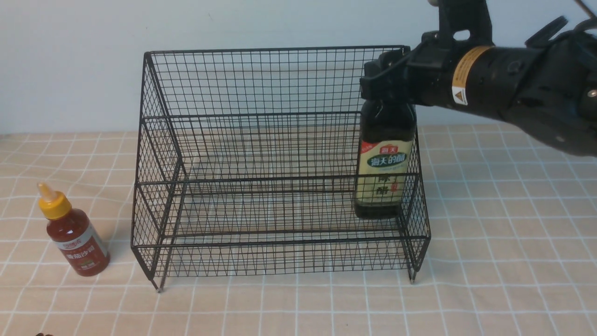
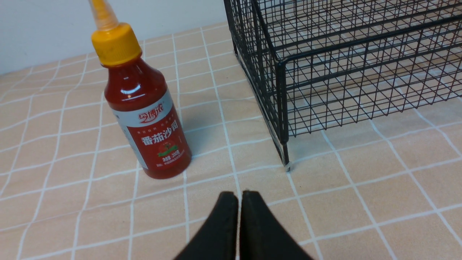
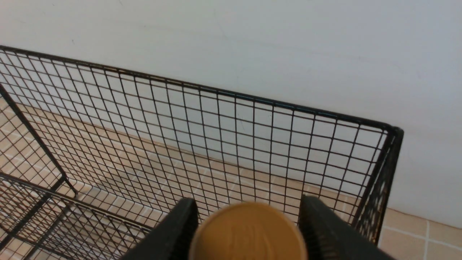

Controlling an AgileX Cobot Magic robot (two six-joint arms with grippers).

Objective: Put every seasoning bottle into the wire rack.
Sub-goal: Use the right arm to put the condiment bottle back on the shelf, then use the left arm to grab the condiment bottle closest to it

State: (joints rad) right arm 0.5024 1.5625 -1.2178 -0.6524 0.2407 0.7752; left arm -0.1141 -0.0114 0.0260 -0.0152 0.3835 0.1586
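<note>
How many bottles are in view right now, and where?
2. The dark vinegar bottle stands inside the rack, at the right end of its lower tier, right gripper around its top. The red sauce bottle stands on the tablecloth left of the rack. None looks hidden.

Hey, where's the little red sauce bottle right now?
In the front view the red sauce bottle stands on the checked tablecloth at the robot's left, outside the wire rack, just beside its left wall.
</note>
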